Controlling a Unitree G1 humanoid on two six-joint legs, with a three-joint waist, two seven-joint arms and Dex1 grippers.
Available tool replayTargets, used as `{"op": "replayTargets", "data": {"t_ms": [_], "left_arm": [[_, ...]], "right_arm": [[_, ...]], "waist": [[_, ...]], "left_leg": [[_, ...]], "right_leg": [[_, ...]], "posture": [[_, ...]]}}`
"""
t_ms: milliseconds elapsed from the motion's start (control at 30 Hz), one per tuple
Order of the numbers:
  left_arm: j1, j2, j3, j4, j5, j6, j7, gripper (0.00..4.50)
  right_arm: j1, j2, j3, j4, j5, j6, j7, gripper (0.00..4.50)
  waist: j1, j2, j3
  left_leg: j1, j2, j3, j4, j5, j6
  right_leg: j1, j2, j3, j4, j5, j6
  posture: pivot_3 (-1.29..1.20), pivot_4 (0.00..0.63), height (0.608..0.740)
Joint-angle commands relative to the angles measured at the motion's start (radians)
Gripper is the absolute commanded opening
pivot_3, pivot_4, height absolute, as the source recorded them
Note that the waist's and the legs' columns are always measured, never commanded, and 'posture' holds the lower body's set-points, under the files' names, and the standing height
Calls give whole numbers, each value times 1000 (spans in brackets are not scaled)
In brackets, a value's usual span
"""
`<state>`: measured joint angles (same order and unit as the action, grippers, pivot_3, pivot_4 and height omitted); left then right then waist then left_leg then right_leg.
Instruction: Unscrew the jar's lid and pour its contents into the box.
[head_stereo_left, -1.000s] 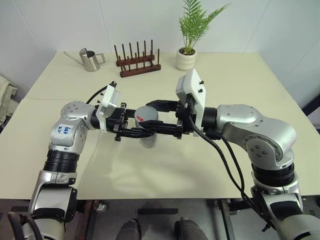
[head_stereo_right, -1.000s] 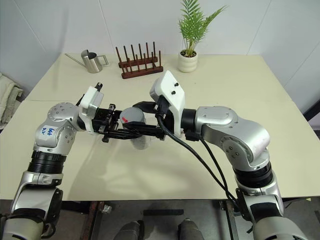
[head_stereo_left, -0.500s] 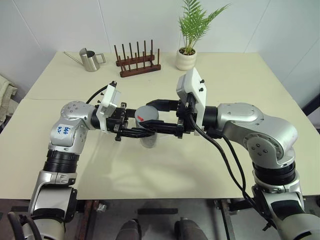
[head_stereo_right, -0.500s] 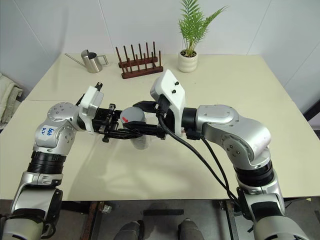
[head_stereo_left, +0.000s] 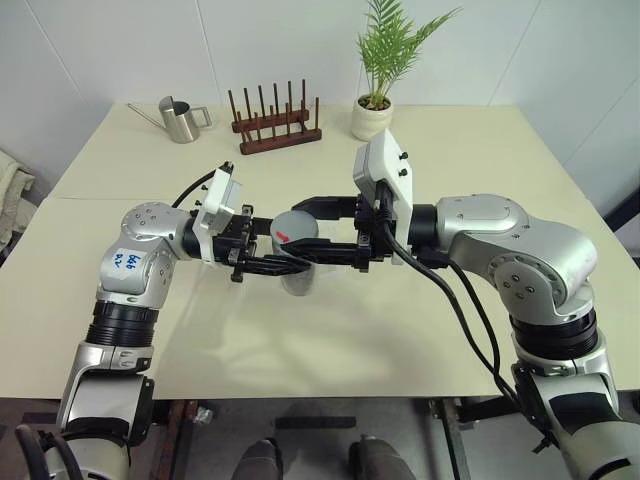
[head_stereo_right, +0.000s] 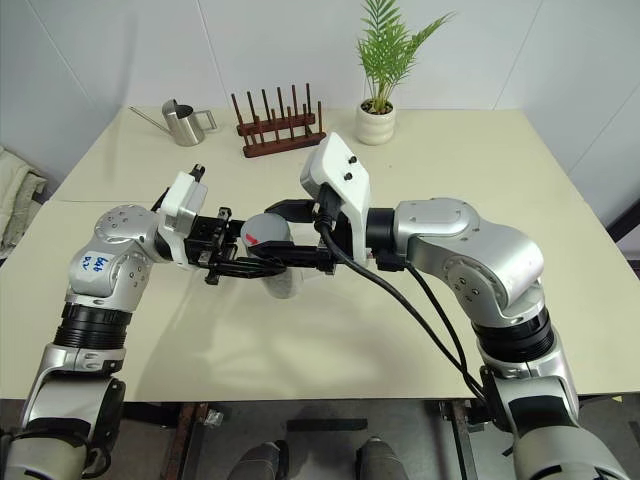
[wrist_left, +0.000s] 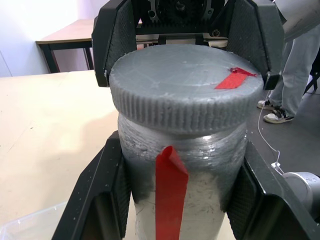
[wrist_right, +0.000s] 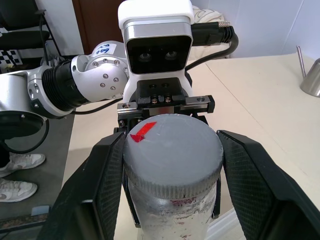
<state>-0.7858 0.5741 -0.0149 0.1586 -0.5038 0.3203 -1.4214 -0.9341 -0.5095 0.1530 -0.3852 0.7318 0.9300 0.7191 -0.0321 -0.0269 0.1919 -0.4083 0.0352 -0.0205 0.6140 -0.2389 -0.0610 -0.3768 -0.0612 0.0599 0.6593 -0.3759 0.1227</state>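
- I have the jar (head_stereo_left: 298, 275) held above the table (head_stereo_left: 330, 330), mid-front, between both arms, well short of the things at the far edge.
- Left gripper (wrist_left: 175, 200) is clamped on the jar's body just under the cap, one finger on each side of the clear wall, the red label strip facing its camera.
- Right gripper (wrist_right: 172, 165) comes in from the opposite side with its fingers closed against the lid (head_stereo_left: 294, 228) rim; the red mark on top sits near one finger.
- I judge the jar light and rigid, with a smooth wall that could slip, so the body grip should stay low and firm.
- The lid's ribbed edge is the place to turn it; it looks seated still.
- A corner of the box (wrist_left: 30, 227) lies on the table below the jar.
- Far back: watering can (head_stereo_left: 180, 120), rack (head_stereo_left: 275, 125), plant (head_stereo_left: 375, 100).
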Motion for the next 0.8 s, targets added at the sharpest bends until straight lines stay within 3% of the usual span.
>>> {"op": "replayTargets", "data": {"t_ms": [33, 500, 800], "left_arm": [[55, 11, -65, -63, 2, 14, -63, 2041], [69, 11, -65, -88, -12, 36, -60, 2041], [56, 19, -63, -87, -47, 59, -102, 2041]], "right_arm": [[-86, -38, -131, 36, -97, -121, -66, 2651], [-124, -66, -146, 97, -106, -176, -51, 2651], [-127, -40, -170, 109, -33, -184, -16, 2651]], "waist": [[0, 0, 0], [0, 0, 0], [0, 0, 0]], "left_leg": [[0, 0, 0, 0, 0, 0], [0, 0, 0, 0, 0, 0], [0, 0, 0, 0, 0, 0]], "right_leg": [[0, 0, 0, 0, 0, 0], [0, 0, 0, 0, 0, 0], [0, 0, 0, 0, 0, 0]], "posture": [[0, 150, 740], [0, 150, 740], [0, 150, 740]]}}
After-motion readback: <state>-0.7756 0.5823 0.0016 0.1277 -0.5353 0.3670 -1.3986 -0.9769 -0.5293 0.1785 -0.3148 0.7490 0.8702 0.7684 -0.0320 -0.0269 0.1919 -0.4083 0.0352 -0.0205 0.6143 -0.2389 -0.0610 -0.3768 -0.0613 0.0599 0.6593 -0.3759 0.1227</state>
